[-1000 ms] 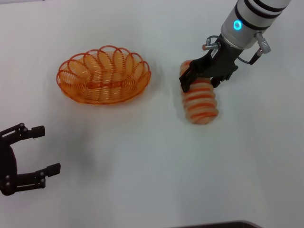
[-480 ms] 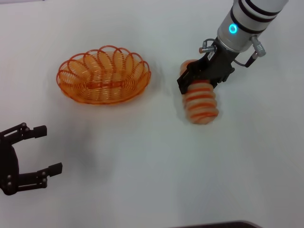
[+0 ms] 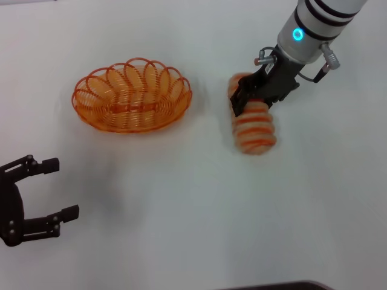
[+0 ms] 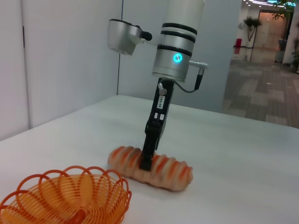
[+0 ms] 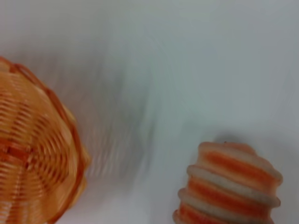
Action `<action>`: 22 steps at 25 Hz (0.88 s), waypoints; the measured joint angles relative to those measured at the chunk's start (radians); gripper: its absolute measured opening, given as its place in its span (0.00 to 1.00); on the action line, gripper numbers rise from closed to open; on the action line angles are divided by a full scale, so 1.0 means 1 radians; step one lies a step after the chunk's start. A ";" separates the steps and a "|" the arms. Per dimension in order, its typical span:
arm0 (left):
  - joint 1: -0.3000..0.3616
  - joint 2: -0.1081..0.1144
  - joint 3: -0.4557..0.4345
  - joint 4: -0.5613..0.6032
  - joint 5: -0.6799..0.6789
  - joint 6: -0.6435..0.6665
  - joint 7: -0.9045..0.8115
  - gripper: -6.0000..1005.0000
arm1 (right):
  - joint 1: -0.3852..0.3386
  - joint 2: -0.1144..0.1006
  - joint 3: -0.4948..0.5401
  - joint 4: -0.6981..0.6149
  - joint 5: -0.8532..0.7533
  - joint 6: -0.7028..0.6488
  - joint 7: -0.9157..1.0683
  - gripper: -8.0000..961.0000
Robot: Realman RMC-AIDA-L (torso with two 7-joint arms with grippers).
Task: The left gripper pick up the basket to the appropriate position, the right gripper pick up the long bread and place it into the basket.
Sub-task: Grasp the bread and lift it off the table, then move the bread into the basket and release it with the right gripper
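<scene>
I had the long bread [image 3: 254, 124] gripped crosswise in the right gripper [image 3: 253, 103] jaws, low over the worktop [image 3: 199, 205] beside the basket [image 3: 132, 95], left gripper [image 3: 51, 188] idle, jaws open; next, lift across.

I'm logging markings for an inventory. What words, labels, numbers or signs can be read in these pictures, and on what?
None can be read.
White label on the right gripper: it carries dark marks, too small to read.
Long bread, basket and left gripper: no text shows.
</scene>
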 joint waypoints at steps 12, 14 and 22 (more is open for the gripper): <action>0.005 0.001 -0.004 -0.012 0.002 0.002 -0.004 0.89 | -0.081 -0.005 0.000 -0.369 0.124 0.018 -0.291 0.62; 0.004 0.000 -0.004 -0.019 -0.002 0.001 -0.008 0.89 | -0.063 -0.004 -0.006 -0.387 0.149 0.024 -0.386 0.60; -0.006 0.000 -0.007 -0.049 -0.012 -0.024 -0.021 0.89 | 0.000 0.000 -0.145 -0.397 0.330 0.029 -0.745 0.55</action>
